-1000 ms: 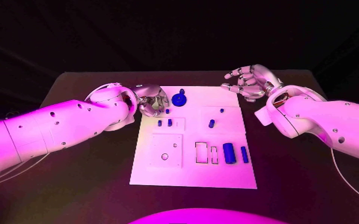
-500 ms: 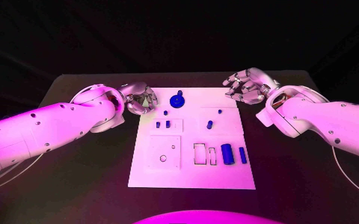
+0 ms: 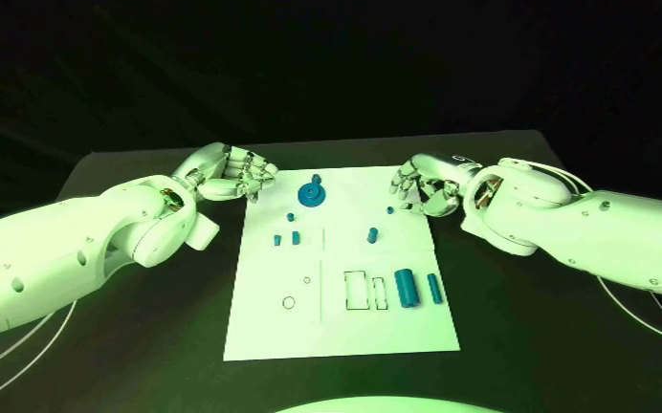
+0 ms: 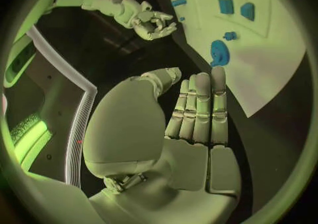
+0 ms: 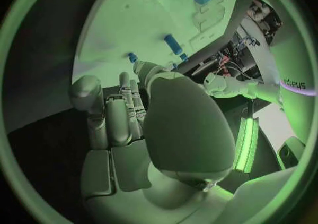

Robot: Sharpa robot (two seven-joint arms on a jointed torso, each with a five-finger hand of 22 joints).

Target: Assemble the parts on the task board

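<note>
White flat rectangular task board (image 3: 345, 279) lies mid-bench on the black matte bench (image 3: 552, 336), long side running away from the robot. Wide bare bench strips on both long sides and at the near edge; far edge of the board sits between the two hands.

Left robot hand (image 3: 231, 176), silver metal, jointed, hangs just beside the board's far-left corner, off the board. In the left wrist view (image 4: 199, 112) its fingers lie straight and side by side, thumb apart, nothing held: open, empty.

Right robot hand (image 3: 425, 184) sits at the board's far-right edge, over the corner. In the right wrist view (image 5: 126, 112) its fingers are loosely curled, nothing seen in them; can't tell if it touches the board.

Parts, smooth blue plastic: round disc with a knob (image 3: 312, 193) at far centre, near the left hand but apart from it; two small square blocks (image 3: 287, 238) side by side left of centre; small peg (image 3: 372, 234) at centre-right; thick short cylinder (image 3: 406, 286) and thin bar (image 3: 431, 288) lying flat side by side at near right, beside two rectangular outlined slots (image 3: 364, 290). Small round hole (image 3: 289, 302) in a square panel at near left.
</note>
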